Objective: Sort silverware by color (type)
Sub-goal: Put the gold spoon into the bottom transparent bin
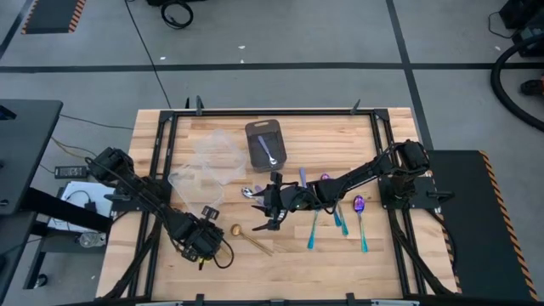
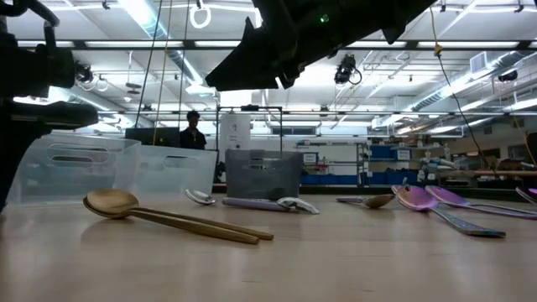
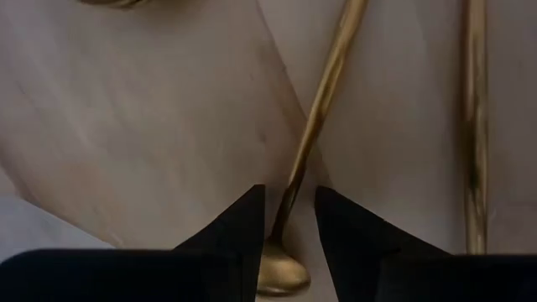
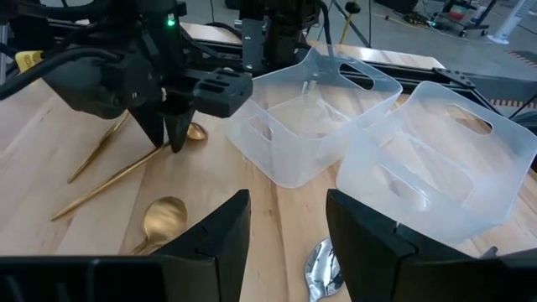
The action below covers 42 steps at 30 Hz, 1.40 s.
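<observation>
wooden tabletop (image 1: 221,272) lies bare along its near edge. left gripper (image 1: 206,240), fingers narrowly parted, straddles a gold spoon (image 3: 315,134) without clamping it; right gripper (image 1: 274,212) hangs parted, empty, mid-table. teal-handled spoons (image 1: 340,217) lie right of it, two clear tubs (image 4: 377,134) beyond.

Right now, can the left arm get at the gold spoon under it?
Probably yes: the left gripper is open, straddling the gold spoon's handle on the bare table, with nothing between them.

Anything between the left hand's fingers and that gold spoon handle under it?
No. In the left wrist view the gold spoon handle runs straight into the gap of the left hand, nothing else there.
</observation>
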Tool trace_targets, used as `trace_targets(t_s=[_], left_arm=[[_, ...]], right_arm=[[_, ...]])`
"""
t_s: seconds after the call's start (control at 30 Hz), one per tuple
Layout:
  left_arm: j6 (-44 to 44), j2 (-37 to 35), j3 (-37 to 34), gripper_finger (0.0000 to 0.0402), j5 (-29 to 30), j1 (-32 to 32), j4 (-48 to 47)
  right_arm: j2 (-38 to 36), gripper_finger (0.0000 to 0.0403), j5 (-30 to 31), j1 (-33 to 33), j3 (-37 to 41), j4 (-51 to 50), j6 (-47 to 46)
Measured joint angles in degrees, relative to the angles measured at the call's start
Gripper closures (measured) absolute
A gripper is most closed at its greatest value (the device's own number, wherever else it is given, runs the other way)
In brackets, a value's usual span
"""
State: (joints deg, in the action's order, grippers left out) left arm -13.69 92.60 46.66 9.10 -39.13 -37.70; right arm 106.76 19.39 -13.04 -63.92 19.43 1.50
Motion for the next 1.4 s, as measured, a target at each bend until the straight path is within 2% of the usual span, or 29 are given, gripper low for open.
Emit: trace_targets(t_s=[0.17,0.4,0.8,1.17,1.4], left_arm=[[1.3,0.0,0.0,0.0303,-1.6,0.2,0.0],[0.9,0.1,-0.1,0.0385,-3.3,0.0,-0.3],[-2.0,0.5,1.6,0.0387,1.2,-2.0,-3.9],[-4.5,0.5,5.4,0.0387,2.7,-1.9,-8.3],[-8.1,-2.9,7.6,0.0387,7.8,-2.0,-12.9]], right_arm=[[0.0,0.0236,0.0,0.0,0.0,0.2,0.0],[0.0,0.0236,0.0,0.0,0.0,0.2,0.0],[0.0,0.0236,0.0,0.0,0.0,0.2,0.0],[0.0,0.0236,0.0,0.0,0.0,0.2,-0.2],[0.0,0.0236,0.9,0.0,0.0,-1.3,0.0]])
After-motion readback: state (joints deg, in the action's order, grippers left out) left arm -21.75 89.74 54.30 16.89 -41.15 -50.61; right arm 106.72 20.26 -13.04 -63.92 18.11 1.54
